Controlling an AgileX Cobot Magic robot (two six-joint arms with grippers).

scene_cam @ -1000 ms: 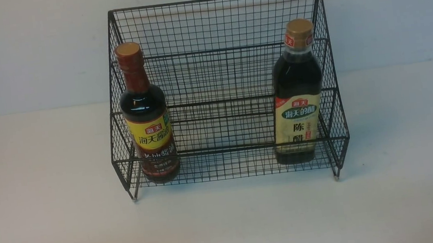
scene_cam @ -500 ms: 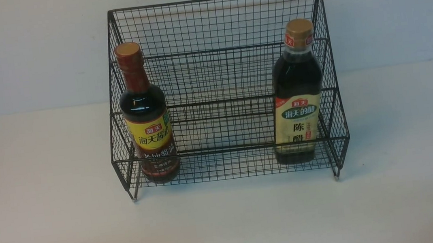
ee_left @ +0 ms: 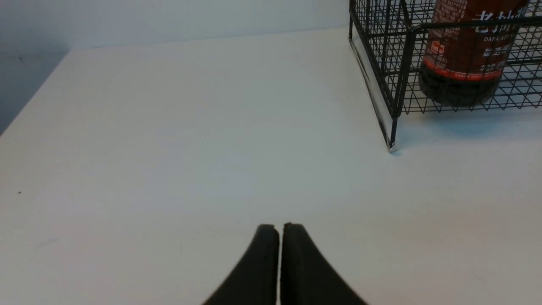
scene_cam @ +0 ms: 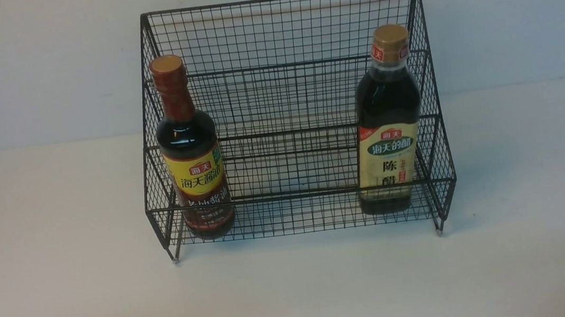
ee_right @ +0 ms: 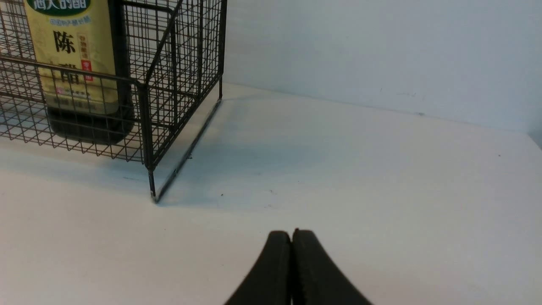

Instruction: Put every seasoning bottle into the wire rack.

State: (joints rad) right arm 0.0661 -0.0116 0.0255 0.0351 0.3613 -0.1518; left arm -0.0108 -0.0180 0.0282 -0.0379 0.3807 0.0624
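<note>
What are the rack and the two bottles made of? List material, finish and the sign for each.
wire rack: looks like metal wire with a matte black coating; thin welded grid, rigid frame, small feet.
yellow-label bottle: clear glossy glass or plastic, can't tell which; highlights on the dark shoulder, printed label.
cream-label bottle: same glossy clear body; gold cap looks like plastic or foil.

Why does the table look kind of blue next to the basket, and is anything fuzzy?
Right wrist view: the wire rack casts a soft bluish shadow on the table. Left wrist view: the same beneath the rack's corner. Front view: slightly soft all over, labels still readable.
</note>
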